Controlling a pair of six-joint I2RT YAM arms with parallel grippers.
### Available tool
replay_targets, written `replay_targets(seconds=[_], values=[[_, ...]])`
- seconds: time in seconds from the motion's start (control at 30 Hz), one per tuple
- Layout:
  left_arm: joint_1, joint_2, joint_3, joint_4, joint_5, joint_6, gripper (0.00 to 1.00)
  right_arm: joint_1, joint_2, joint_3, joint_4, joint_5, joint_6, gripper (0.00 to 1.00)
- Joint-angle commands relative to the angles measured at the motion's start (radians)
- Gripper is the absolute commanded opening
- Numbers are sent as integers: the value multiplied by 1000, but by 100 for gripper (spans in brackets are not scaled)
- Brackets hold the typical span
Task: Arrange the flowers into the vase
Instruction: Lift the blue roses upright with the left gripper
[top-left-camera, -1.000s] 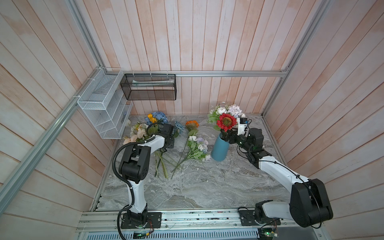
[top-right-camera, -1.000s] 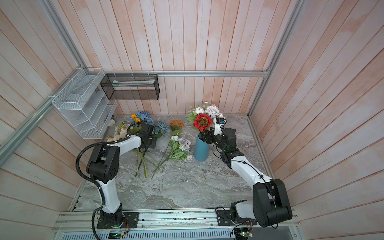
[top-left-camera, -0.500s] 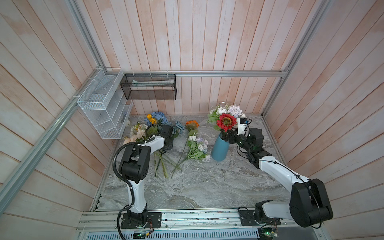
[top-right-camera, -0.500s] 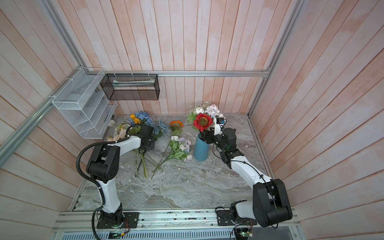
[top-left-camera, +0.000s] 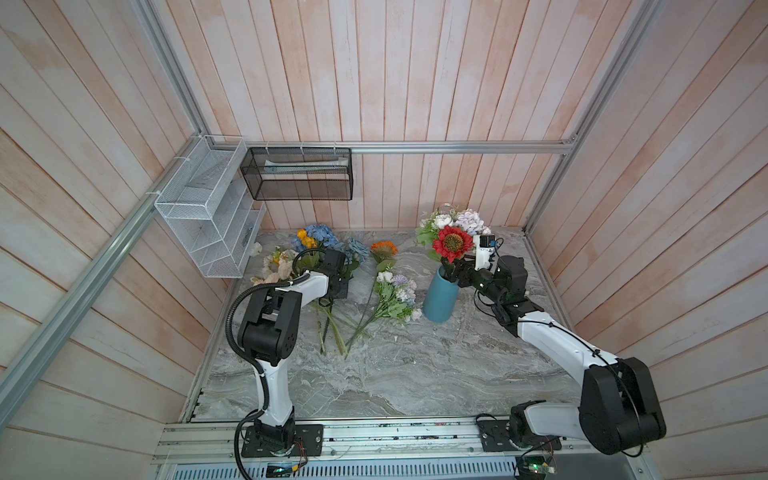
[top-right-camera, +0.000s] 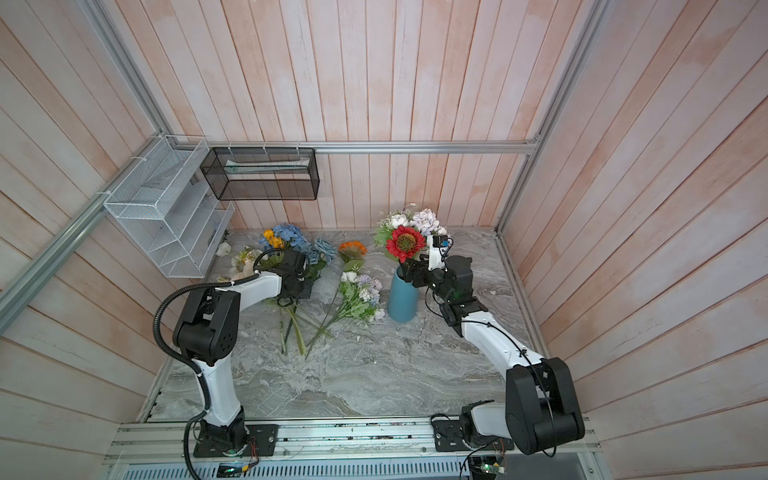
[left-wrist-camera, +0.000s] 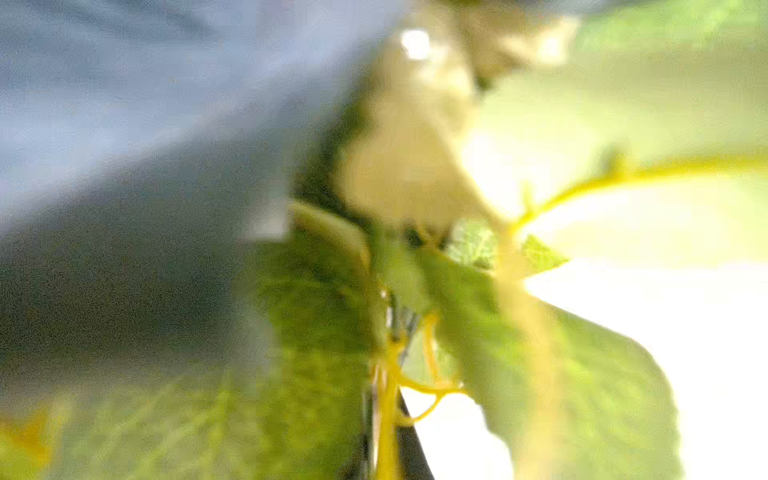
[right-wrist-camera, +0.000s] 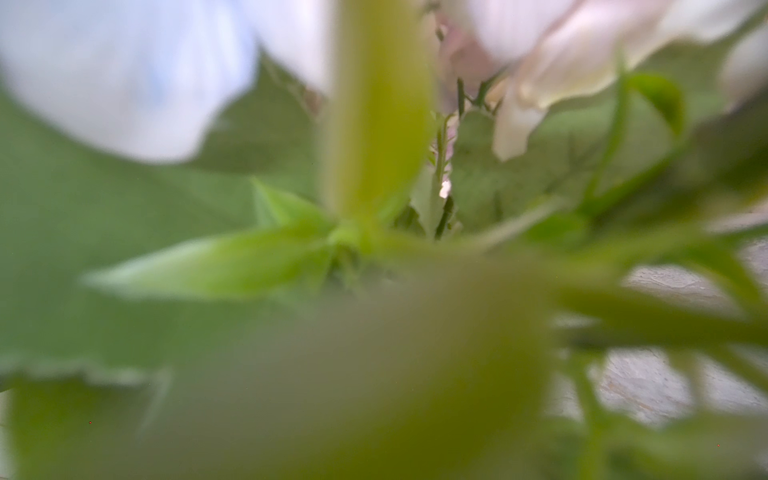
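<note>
A teal vase (top-left-camera: 439, 299) stands at the back right of the marble table and holds a red daisy (top-left-camera: 453, 243) with white and lilac blooms behind it. My right gripper (top-left-camera: 453, 272) is at the vase mouth under the red daisy, its fingers apart around the stems; its wrist view is filled with blurred green stem and leaves. Loose flowers lie at the back left: blue hydrangea (top-left-camera: 320, 235), orange daisy (top-left-camera: 383, 248), a lilac and white sprig (top-left-camera: 397, 286), peach blooms (top-left-camera: 278, 266). My left gripper (top-left-camera: 334, 286) is down among their stems, closing on a dark stem (left-wrist-camera: 386, 395).
A white wire rack (top-left-camera: 208, 216) hangs on the left wall and a black mesh basket (top-left-camera: 297, 178) on the back wall, both above the flowers. The marble table (top-left-camera: 395, 374) runs forward to the arms' base rail (top-left-camera: 374, 436). Wooden walls close in three sides.
My left gripper is closing on a stem in the pile of loose flowers. The right arm and the vase have not moved.
</note>
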Motion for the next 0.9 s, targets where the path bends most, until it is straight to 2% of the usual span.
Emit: replay_targets(seconds=[0.0, 0.07, 0.4, 0.63, 0.87], values=[[-13, -71, -18, 50, 54, -3, 6, 7, -18, 32, -18, 12, -9, 78], [-15, -102, -25, 70, 82, -10, 0, 7, -21, 29, -18, 13, -8, 78], [-20, -337, -112, 242, 241, -49, 0, 7, -27, 21, -17, 18, -7, 78], [-21, -540, -311, 531, 346, -72, 0, 6, -32, 15, -12, 16, -2, 78], [-21, -651, -459, 751, 382, -81, 0, 7, -39, 8, -12, 17, 0, 78]])
